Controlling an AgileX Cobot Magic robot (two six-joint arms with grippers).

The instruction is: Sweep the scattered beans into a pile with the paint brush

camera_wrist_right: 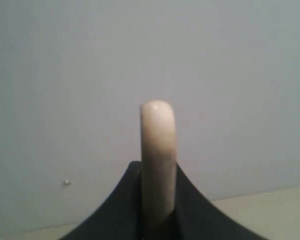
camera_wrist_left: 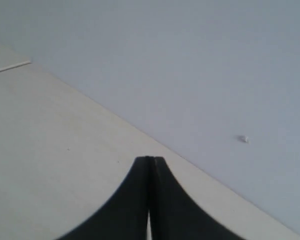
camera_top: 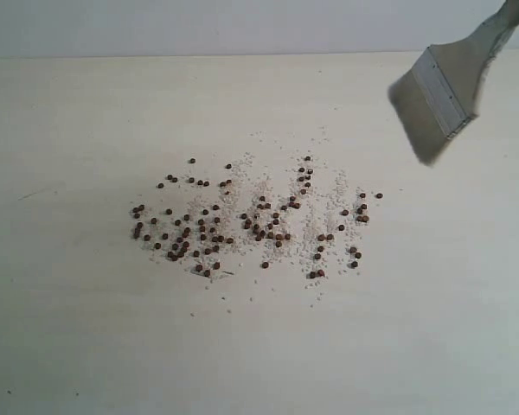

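Observation:
The beans lie scattered in a wide band across the middle of the pale table, mixed with fine white crumbs; no dense pile has formed. The paint brush hangs tilted in the air at the upper right, bristles pointing down-left, above and to the right of the beans. In the right wrist view my right gripper is shut on the brush's pale handle, seen edge-on. My left gripper is shut with nothing in it, over bare table near a wall. Neither gripper shows in the exterior view.
A grey wall runs along the table's far edge. Bare tabletop surrounds the bean patch on all sides. A small white speck marks the wall in the left wrist view.

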